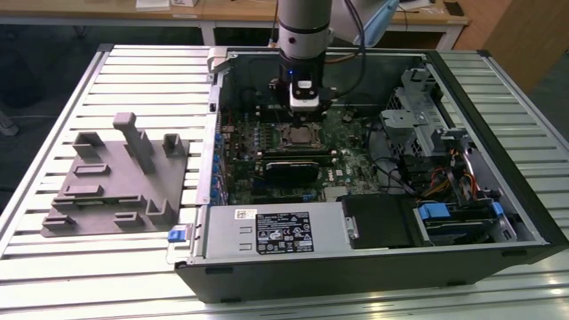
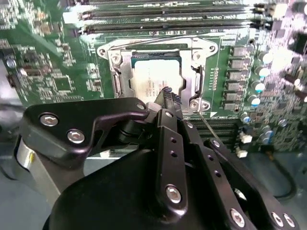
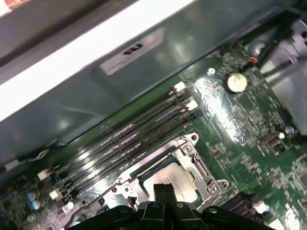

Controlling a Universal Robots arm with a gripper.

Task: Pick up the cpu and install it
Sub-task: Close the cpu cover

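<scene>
The cpu (image 2: pixel 151 79), a pale silvery square, lies flat inside the metal-framed motherboard socket (image 2: pixel 199 84), whose load plate stands open around it. My gripper (image 2: pixel 167 94) hangs just above the chip's near edge with its two black fingers pressed together and nothing between them. In the first wrist view the same fingertips (image 3: pixel 162 190) stand over the cpu (image 3: pixel 184 184). In the exterior view the gripper (image 1: pixel 302 121) reaches down into the open computer case over the socket (image 1: pixel 299 137).
Memory slots (image 3: pixel 129 139) run beside the socket. A black card (image 1: pixel 298 167) lies in front of it. The case holds a power supply (image 1: pixel 276 230) and drive cages (image 1: pixel 427 127). A grey plastic fixture (image 1: pixel 106 180) with upright blocks sits on the slatted table at the exterior view's left.
</scene>
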